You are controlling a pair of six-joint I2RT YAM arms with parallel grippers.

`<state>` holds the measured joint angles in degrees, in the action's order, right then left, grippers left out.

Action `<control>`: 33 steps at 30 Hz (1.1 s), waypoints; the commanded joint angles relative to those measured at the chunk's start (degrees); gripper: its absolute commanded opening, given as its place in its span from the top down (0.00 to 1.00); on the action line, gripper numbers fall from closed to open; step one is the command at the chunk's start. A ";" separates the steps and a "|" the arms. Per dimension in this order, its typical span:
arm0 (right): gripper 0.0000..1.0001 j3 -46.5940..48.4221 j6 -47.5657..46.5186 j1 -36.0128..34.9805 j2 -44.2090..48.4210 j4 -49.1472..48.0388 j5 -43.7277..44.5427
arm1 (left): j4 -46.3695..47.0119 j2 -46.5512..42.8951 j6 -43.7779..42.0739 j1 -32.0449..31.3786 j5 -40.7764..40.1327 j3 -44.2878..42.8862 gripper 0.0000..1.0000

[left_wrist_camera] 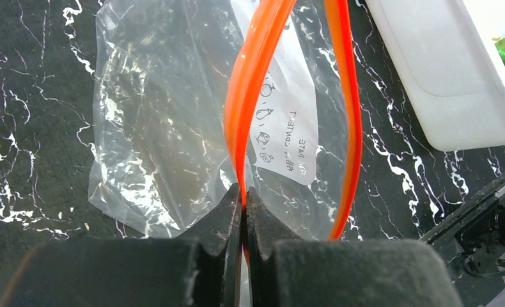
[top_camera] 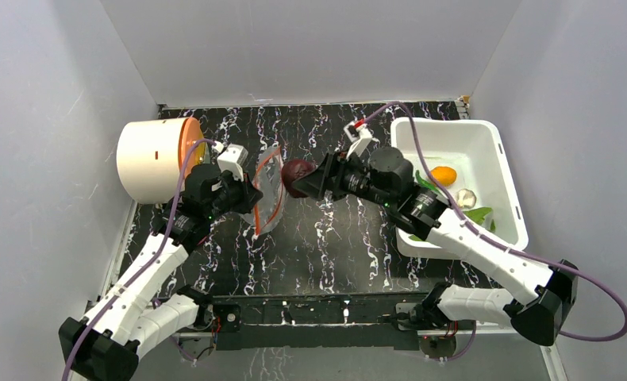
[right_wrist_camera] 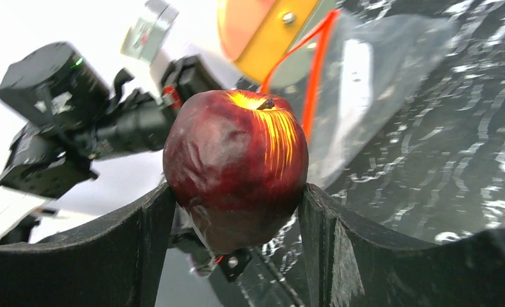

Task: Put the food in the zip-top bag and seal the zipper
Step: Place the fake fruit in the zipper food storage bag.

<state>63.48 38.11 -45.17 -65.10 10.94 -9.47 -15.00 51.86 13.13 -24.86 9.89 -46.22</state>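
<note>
My left gripper [left_wrist_camera: 244, 192] is shut on one lip of the orange-red zipper [left_wrist_camera: 247, 96] and holds the clear zip-top bag [top_camera: 267, 190] up with its mouth open; the other lip [left_wrist_camera: 349, 115] bows away to the right. My right gripper [right_wrist_camera: 236, 198] is shut on the dark maroon round fruit [right_wrist_camera: 237, 166] and holds it in the air just right of the bag's mouth [top_camera: 298, 176]. The orange fruit [top_camera: 444, 175], the whitish garlic piece [top_camera: 466, 197] and the green pepper [top_camera: 477, 213] lie in the white bin. The red chilli is hidden.
The white plastic bin [top_camera: 485, 143] stands at the right on the black marbled table. A cream cylinder with an orange rim [top_camera: 155, 159] lies on its side at the back left, just behind my left gripper [top_camera: 239, 194]. White walls close in on three sides.
</note>
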 commanded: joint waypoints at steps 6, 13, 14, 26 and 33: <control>0.54 -4.20 9.97 -9.22 -4.81 -19.71 -2.99 | 2.01 -1.98 2.68 -0.01 0.86 -0.41 1.00; 0.54 -2.34 13.03 -10.86 -10.39 -19.74 1.12 | 1.94 -3.65 2.26 -0.01 3.15 0.07 1.00; 0.54 -1.91 13.22 -10.87 -10.90 -18.95 1.81 | 1.85 -3.94 2.28 -0.01 3.31 0.14 1.00; 0.55 -2.49 13.29 -10.90 -9.74 -11.56 12.11 | 1.47 -5.54 1.55 -0.01 5.41 0.29 1.00; 0.55 -2.31 13.26 -10.85 -9.49 -10.27 13.70 | 1.21 -6.02 1.46 -0.01 7.87 -0.31 1.00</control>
<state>58.96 51.16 -56.03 -76.51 1.52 1.43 -14.02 47.29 15.00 -24.60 14.37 -45.74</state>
